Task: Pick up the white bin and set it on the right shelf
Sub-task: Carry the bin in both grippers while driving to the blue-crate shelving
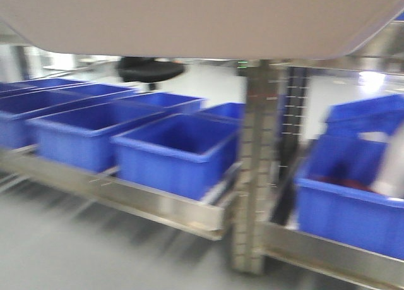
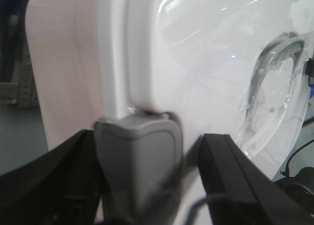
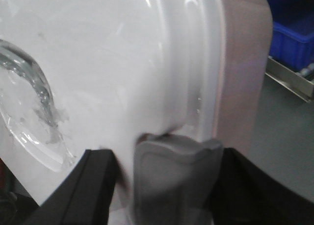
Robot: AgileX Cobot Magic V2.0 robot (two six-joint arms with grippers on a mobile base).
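The white bin (image 1: 189, 18) fills the top of the front view, held up above the rack. In the left wrist view its glossy lid (image 2: 196, 63) and pinkish side fill the frame. My left gripper (image 2: 147, 151) is shut on the bin at a grey latch (image 2: 137, 161). In the right wrist view the bin (image 3: 98, 63) shows the same way. My right gripper (image 3: 167, 161) is shut on the grey latch (image 3: 174, 181) at that end. The right shelf (image 1: 328, 255) is the steel bay right of the perforated upright (image 1: 255, 170).
Several blue bins (image 1: 177, 151) stand in a row on the left steel shelf (image 1: 158, 208). Another blue bin (image 1: 353, 208) sits on the right bay with something white in it. Grey floor lies in front. A black round object (image 1: 151, 69) is behind the rack.
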